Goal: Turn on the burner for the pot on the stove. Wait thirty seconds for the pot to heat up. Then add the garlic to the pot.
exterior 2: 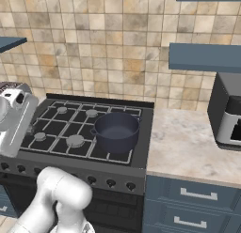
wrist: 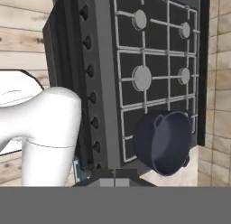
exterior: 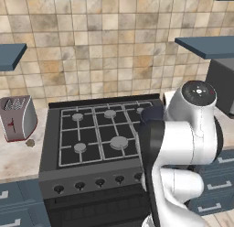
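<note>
The black-grey stove (exterior: 91, 170) (exterior 2: 117, 173) (wrist: 103, 60) has grid grates and a row of dark front knobs (exterior: 99, 182) (wrist: 92, 99). The dark navy pot (exterior 2: 116, 131) (wrist: 164, 142) stands upright and empty on a right-hand burner; in the left base view my arm covers most of the pot (exterior: 153, 114). No flame shows around it. The garlic (exterior: 30, 142), a tiny tan lump, lies on the counter left of the stove, in front of the toaster. My gripper (wrist: 113, 179) hovers above the stove's front edge, shut and holding nothing.
A silver toaster (exterior: 17, 117) with a red lever stands on the left counter. On the marble counter (exterior 2: 188, 143) right of the stove sits a dark appliance (exterior 2: 228, 114). Blue shelves (exterior 2: 204, 56) hang on the tiled wall, and blue drawers (exterior 2: 193, 194) sit below.
</note>
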